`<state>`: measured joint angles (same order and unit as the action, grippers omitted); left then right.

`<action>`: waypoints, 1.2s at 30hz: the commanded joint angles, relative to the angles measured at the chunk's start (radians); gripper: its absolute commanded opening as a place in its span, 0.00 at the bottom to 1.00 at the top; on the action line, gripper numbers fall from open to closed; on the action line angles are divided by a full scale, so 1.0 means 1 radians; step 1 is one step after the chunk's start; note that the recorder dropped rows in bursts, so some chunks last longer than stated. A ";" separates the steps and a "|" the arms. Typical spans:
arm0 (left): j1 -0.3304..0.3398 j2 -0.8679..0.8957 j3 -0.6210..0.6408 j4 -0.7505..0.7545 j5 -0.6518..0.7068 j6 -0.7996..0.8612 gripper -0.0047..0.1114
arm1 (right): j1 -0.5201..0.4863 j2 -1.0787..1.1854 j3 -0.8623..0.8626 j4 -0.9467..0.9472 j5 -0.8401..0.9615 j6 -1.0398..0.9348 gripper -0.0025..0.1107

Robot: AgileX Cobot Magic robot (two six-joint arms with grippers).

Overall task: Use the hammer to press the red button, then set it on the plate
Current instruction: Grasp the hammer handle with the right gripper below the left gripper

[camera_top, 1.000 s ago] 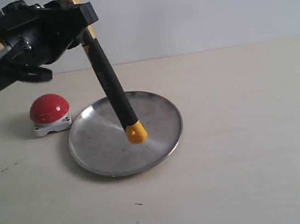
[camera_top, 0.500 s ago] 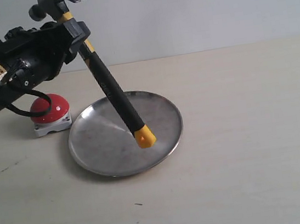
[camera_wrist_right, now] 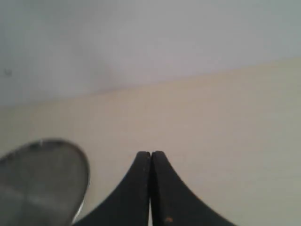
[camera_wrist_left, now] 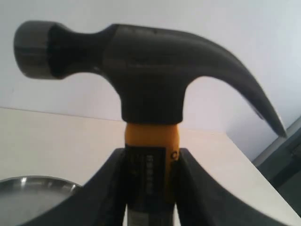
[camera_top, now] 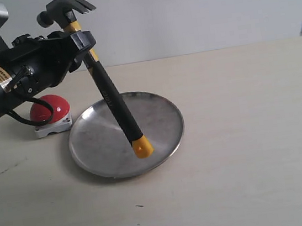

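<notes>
left gripper (camera_wrist_left: 149, 162) was clenched on the hammer (camera_top: 111, 98) just below its head. handle slanted down, yellow end over the plate (camera_top: 97, 145), near-right part; contact unclear. red button (camera_top: 57, 107) sat just left of the plate. right gripper (camera_wrist_right: 150, 160) was pressed together, empty.

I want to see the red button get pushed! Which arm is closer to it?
Left. The left gripper holds the hammer just above and beside the red button; the right gripper is shut, far off on the other side of the plate.
</notes>
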<state>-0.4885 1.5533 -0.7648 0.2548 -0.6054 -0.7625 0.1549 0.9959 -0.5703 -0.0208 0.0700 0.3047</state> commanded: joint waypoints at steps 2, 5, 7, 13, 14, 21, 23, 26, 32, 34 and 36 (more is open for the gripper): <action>0.001 -0.010 -0.012 0.001 -0.066 -0.016 0.04 | 0.266 0.203 -0.099 0.010 0.146 -0.230 0.02; 0.001 -0.010 -0.015 0.001 -0.066 -0.029 0.04 | 0.403 0.269 -0.140 0.072 0.173 -0.334 0.02; 0.001 -0.010 -0.015 0.001 -0.066 -0.029 0.04 | 0.468 0.300 -0.158 0.092 0.119 -0.396 0.02; 0.001 -0.010 -0.021 -0.007 -0.069 -0.029 0.04 | 0.572 0.363 -0.162 0.099 -0.053 -0.396 0.07; 0.001 -0.010 -0.028 -0.007 -0.066 -0.029 0.04 | 0.579 0.375 -0.162 0.101 -0.070 -0.396 0.10; 0.001 -0.010 -0.052 -0.001 -0.026 -0.043 0.04 | 0.630 0.454 -0.179 0.101 -0.155 -0.379 0.58; 0.001 -0.010 -0.052 0.003 -0.009 -0.036 0.04 | 0.630 0.464 -0.187 0.101 -0.157 -0.360 0.69; 0.001 -0.010 -0.052 0.027 -0.010 -0.030 0.04 | 0.630 0.483 -0.194 0.101 -0.186 -0.355 0.72; 0.001 -0.013 -0.052 0.069 -0.033 -0.068 0.04 | 0.630 0.545 -0.198 0.101 -0.329 -0.355 0.72; 0.001 -0.013 -0.052 0.089 -0.036 -0.070 0.04 | 0.630 0.578 -0.213 0.101 -0.331 -0.355 0.72; 0.001 -0.013 -0.052 0.116 -0.043 -0.070 0.04 | 0.630 0.612 -0.230 0.101 -0.333 -0.355 0.72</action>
<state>-0.4885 1.5533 -0.8002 0.3419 -0.5584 -0.8233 0.7814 1.5729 -0.7754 0.0797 -0.2352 -0.0534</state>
